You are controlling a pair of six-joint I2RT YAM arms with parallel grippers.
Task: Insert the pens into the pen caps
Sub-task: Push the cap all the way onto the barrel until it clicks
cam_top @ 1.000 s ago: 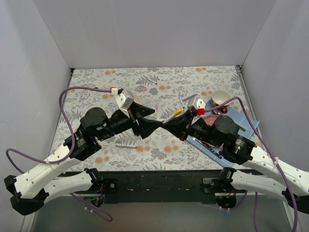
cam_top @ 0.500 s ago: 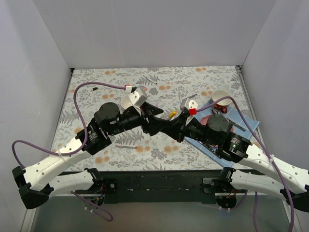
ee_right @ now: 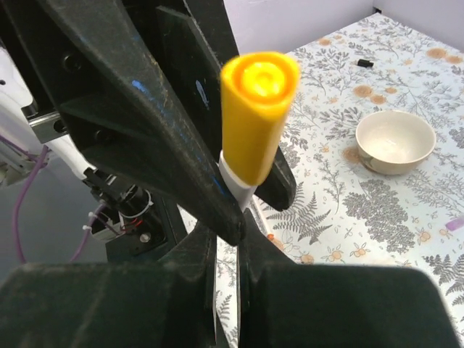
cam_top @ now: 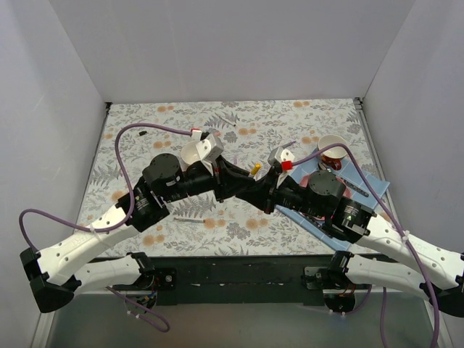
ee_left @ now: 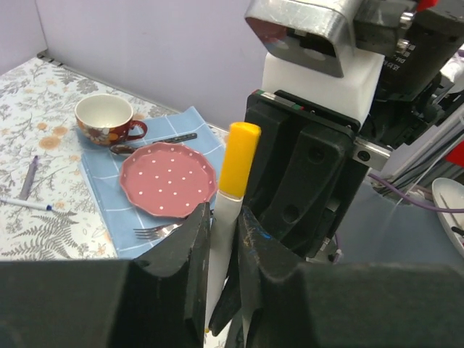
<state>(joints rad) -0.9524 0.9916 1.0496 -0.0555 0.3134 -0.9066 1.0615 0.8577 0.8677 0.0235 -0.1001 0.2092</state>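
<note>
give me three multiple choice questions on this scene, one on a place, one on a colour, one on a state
1. Where does the pink dotted plate lie? A in the cup; B on the blue cloth; C under the cup.
2. What colour is the top end of the pen between the arms? A green; B red; C yellow.
3. How is the left end effector? A shut on the pen; B wide open; C shut on a spoon.
Answers: B, the plate rests on the cloth; C, its end is bright yellow; A, it pinches the white barrel.
</note>
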